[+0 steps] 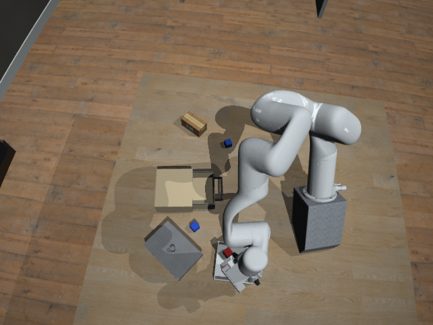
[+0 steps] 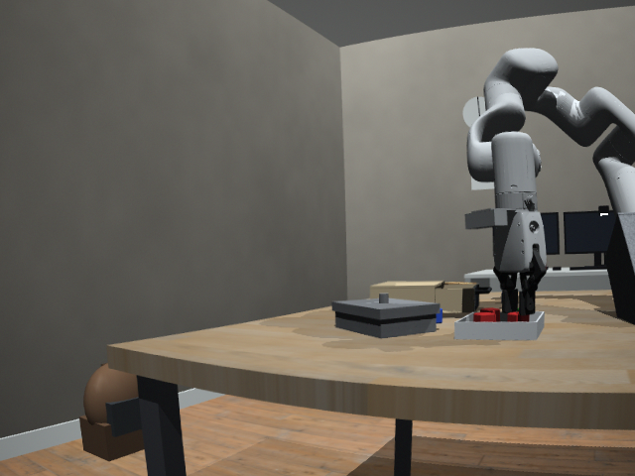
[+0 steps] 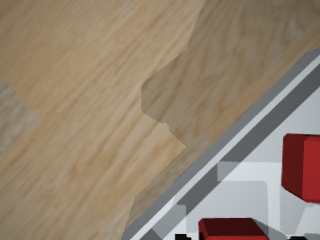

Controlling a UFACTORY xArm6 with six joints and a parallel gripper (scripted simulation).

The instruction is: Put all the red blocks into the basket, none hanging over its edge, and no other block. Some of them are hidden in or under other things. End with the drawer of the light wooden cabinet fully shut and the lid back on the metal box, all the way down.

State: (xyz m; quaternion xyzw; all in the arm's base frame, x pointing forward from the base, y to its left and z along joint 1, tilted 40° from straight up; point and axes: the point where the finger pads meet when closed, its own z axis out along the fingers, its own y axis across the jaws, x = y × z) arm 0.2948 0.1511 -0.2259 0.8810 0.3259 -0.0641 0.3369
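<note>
Standing over the basket (image 2: 497,328), the gripper (image 2: 519,301) is pointed straight down, its two dark fingers (image 2: 507,297) lowered inside the basket's walls among the red blocks. The fingers are parted about halfway and nothing is clamped between them; one red block (image 2: 512,315) is seen low between them, released.

Three red blocks can be made out in the exterior view, all inside the basket: one at the left (image 2: 484,316), one behind it (image 2: 491,310), and the one between the fingers. Only one red block (image 1: 228,252) is uncovered in the top view, the rest being hidden by the wrist. Two red blocks are caught in the wrist view, one at the right edge (image 3: 302,167) and one at the bottom edge (image 3: 227,229), both on the basket's pale floor.

Two blue blocks are counted on the table (image 1: 314,290): one (image 1: 228,142) near the cardboard box (image 1: 193,123), one (image 1: 194,225) between the cabinet (image 1: 173,189) and the metal box (image 1: 172,247).

One cabinet is seen, its drawer (image 1: 207,189) pulled out toward the arm. One metal box is seen with its lid (image 2: 384,305) on it, knob up.
</note>
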